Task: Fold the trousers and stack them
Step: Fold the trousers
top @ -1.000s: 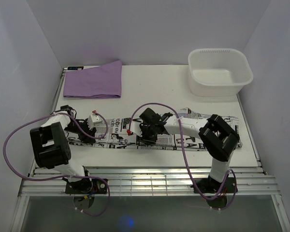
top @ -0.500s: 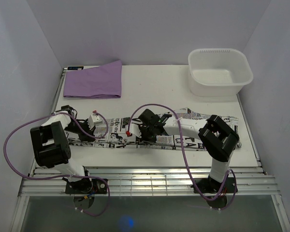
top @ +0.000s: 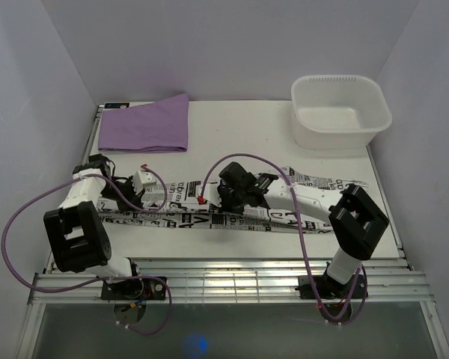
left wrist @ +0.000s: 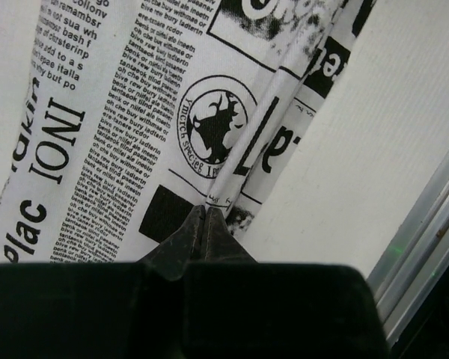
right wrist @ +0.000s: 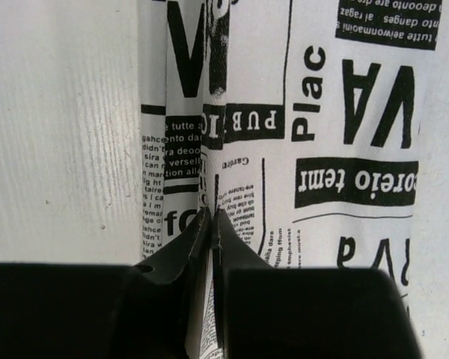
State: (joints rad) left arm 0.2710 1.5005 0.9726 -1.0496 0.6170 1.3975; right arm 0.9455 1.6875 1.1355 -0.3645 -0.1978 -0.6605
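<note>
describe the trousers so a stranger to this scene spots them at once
On the white table, look along the near edge, where a long band of fabric lies stretched left to right. Those are the trousers: white with black newspaper print, unlike the plain purple cloth at the far left and the plain white tub at the far right.

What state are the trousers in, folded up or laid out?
Laid out: the trousers lie in a long strip, not stacked; the left gripper and right gripper each pinch a ridge.
</note>
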